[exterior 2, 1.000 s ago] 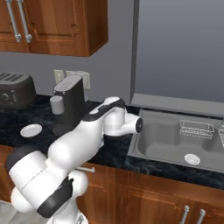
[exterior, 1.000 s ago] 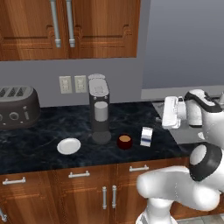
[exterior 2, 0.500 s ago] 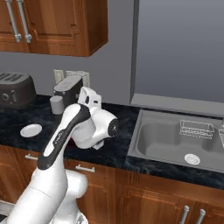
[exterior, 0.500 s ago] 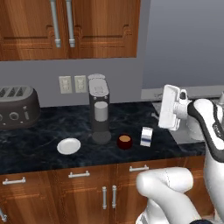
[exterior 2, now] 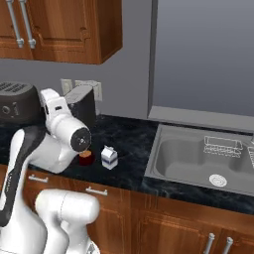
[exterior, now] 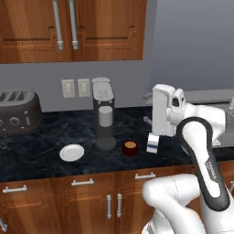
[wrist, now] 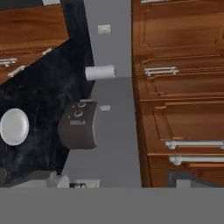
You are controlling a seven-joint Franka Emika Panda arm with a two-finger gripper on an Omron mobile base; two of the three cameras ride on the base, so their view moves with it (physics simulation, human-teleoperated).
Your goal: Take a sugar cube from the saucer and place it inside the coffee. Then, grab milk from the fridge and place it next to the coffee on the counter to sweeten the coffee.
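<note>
One milk (exterior: 153, 142) carton stands just beside the coffee (exterior: 130, 147) near the counter (exterior: 41, 155) edge; claw apparently spread.

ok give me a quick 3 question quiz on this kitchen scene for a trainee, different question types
1. True or false: the milk stands on the counter beside the coffee.
2. Multiple choice: what lies between the toaster and the coffee machine in the left base view? A) a sink B) the saucer C) a paper towel roll
3. Fill in: the sink lies on the ____ side of the right base view.

Key: 1 true; 2 B; 3 right
</note>
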